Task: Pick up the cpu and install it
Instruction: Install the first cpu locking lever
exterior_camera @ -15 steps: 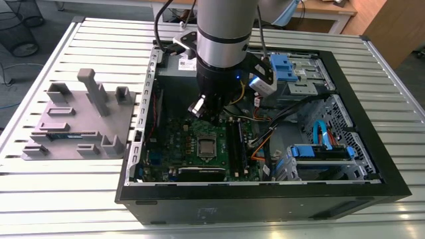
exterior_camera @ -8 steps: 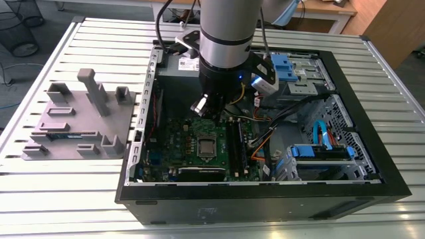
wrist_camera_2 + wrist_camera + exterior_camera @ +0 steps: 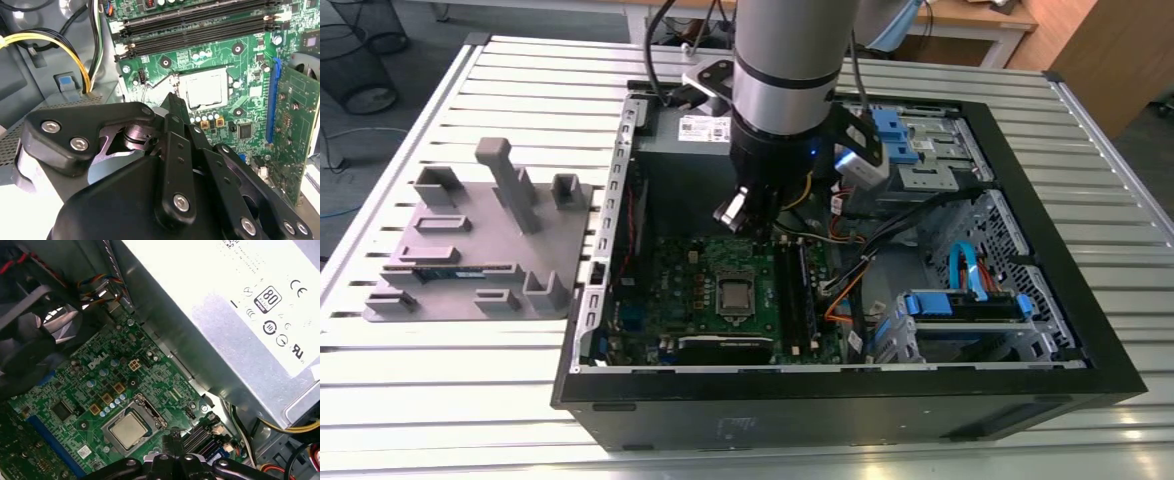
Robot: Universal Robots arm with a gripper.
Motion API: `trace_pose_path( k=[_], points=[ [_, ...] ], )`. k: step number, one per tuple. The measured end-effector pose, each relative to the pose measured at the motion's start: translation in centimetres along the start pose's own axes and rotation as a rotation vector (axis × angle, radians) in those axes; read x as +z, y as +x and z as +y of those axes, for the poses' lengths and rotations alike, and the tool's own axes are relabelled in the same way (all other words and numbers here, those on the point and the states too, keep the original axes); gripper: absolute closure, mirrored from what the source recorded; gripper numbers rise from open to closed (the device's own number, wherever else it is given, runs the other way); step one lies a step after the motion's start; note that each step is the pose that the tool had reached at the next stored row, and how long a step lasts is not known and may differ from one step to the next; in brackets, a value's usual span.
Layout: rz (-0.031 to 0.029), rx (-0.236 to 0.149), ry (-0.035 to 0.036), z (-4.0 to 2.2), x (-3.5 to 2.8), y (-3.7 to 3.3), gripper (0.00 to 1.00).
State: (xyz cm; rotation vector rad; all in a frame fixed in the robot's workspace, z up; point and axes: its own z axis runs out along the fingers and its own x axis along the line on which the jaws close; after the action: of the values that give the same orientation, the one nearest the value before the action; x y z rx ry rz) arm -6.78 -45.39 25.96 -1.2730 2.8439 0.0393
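in the second wrist view the gripper (image 3: pixel 172 100) fills the foreground, its black linkages running to a narrow tip where the jaws stand together with nothing between them. just past that tip lies the green motherboard (image 3: pixel 250 70), and on it the cpu (image 3: pixel 206 88) sits flat in its metal socket frame (image 3: pixel 176 82), its silver top facing up. beyond the socket run the long dark memory slots (image 3: pixel 200 27), and a bundle of yellow and black wires (image 3: pixel 75 55) hangs off to one side.

in the first wrist view the cpu (image 3: pixel 128 430) again lies seated in the socket, close ahead of the gripper's tip (image 3: pixel 173 441), with the grey power supply (image 3: pixel 235 310) rising behind the board.

in the exterior view the arm (image 3: pixel 781 110) reaches down into the open computer case (image 3: pixel 854 395), the gripper (image 3: pixel 750 222) hovering above the board, apart from the cpu (image 3: pixel 734 295). on the exterior view's left, a grey parts fixture (image 3: pixel 474 250) rests on the slatted metal table (image 3: pixel 440 400).
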Motion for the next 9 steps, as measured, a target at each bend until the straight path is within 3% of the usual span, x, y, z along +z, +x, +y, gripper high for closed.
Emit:
trace_pose_path(
  k=[9],
  points=[
    [-0.0017,-0.021,-0.0024,-0.07,0.10,-0.67,0.89]
  ],
)
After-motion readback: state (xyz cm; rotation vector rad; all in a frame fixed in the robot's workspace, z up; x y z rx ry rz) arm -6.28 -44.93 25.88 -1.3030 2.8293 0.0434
